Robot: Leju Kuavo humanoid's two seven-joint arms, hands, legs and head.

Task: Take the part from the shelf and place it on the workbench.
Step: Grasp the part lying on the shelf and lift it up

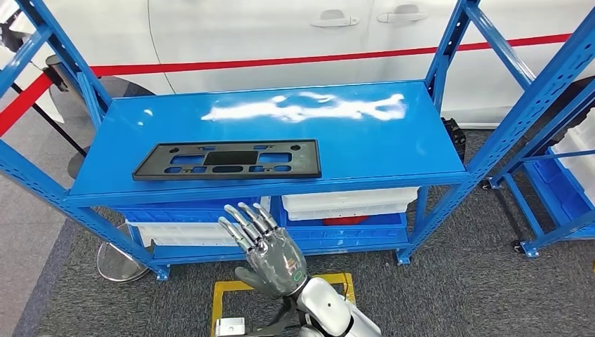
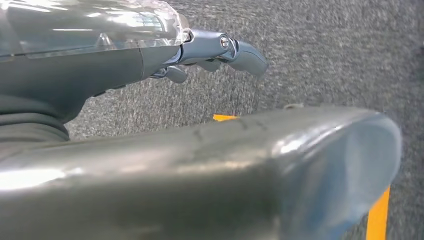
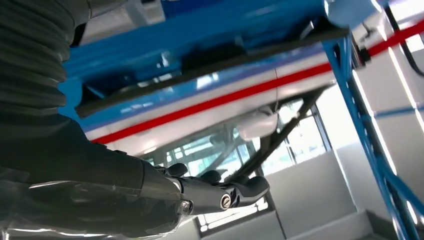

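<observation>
The part (image 1: 228, 160) is a flat black rectangular frame with several cut-outs. It lies near the front edge of the blue shelf's top board (image 1: 365, 140). My right hand (image 1: 263, 249) is raised in front of the shelf, below the board's front edge and a little right of the part's middle. Its fingers are stretched out and apart, and it holds nothing. In the right wrist view the right hand (image 3: 150, 195) sits apart from the part's dark edge (image 3: 210, 65). My left hand (image 2: 225, 50) hangs over grey carpet with its fingers extended and nothing in it.
White bins (image 1: 347, 201) and blue crates stand on the lower shelf. A white car (image 1: 281, 42) with a red belt (image 1: 281, 62) across it is behind. A second blue rack (image 1: 561, 154) stands at the right. A round metal base (image 1: 116, 261) and yellow floor marking (image 1: 224, 291) lie below.
</observation>
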